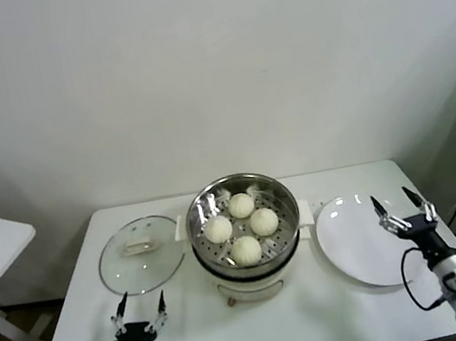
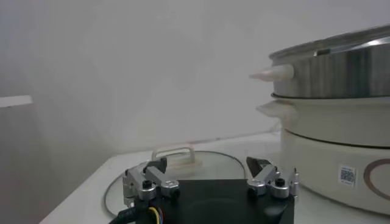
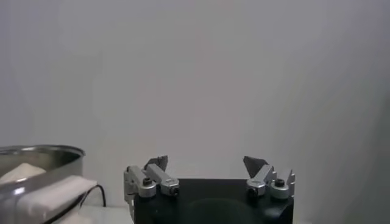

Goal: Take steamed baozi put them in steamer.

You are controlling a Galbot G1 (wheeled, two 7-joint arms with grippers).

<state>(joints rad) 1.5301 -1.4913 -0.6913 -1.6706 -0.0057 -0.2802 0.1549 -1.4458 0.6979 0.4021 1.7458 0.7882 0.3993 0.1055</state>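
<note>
sitting: four baozi (image 1: 242, 227) in one steamer (image 1: 206, 193)

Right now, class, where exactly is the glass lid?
In the head view, the glass lid lies flat on the white table, on the robot's left beside the steamer, just beyond the left gripper.

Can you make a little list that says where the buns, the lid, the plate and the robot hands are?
buns: four, all inside the steamer
lid: glass, flat on the table, on the steamer's left
plate: white, nothing on it, on the steamer's right
left gripper: open, holding nothing, near the lid
right gripper: open, holding nothing, over the plate
</note>
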